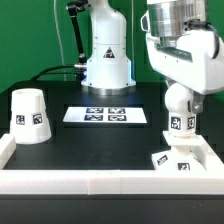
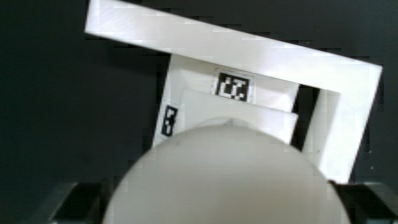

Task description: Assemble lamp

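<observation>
Your gripper [image 1: 178,100] is closed on the round head of the bulb [image 1: 178,121] and holds it upright, tagged stem down, set in the top of the base [image 1: 176,158]. The base lies flat in the corner of the rails [image 1: 100,182] at the exterior view's right, and your wrist view shows the bulb's head [image 2: 222,170] large in front of it. The shade [image 1: 28,115] stands wide end down, well apart at the exterior view's left, with the marker board [image 1: 108,115] between.

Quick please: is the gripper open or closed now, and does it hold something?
Gripper: closed, the jaws are holding the bulb by its round head.
</observation>
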Available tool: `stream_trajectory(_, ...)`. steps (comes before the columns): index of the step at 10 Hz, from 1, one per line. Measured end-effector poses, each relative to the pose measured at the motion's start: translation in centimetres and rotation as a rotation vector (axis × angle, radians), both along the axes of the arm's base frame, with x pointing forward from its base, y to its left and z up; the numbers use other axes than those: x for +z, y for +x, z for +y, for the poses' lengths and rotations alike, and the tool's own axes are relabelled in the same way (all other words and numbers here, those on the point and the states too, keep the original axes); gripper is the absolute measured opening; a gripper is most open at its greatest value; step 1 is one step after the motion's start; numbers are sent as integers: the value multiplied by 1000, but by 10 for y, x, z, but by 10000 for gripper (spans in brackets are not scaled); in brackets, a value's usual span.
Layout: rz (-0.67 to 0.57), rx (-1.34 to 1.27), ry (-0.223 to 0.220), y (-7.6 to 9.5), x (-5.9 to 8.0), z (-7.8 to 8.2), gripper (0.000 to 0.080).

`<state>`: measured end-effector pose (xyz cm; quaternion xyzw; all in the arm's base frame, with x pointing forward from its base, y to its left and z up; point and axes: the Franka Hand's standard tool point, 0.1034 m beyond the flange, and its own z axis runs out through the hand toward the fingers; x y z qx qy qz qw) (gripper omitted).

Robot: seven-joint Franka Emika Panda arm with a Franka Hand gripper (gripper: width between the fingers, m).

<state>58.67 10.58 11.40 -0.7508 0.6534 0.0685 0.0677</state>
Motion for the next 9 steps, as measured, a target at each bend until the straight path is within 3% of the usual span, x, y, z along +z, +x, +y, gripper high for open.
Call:
stream_trajectory(3,18,-104,9,0,-1,3,579)
stream_trajectory(4,14,-85,9,0,-1,4,643)
stream_trajectory(5,7,-47,10,0,-1,4,682)
stream_trajectory(9,-101,343,0,3,1,11,698)
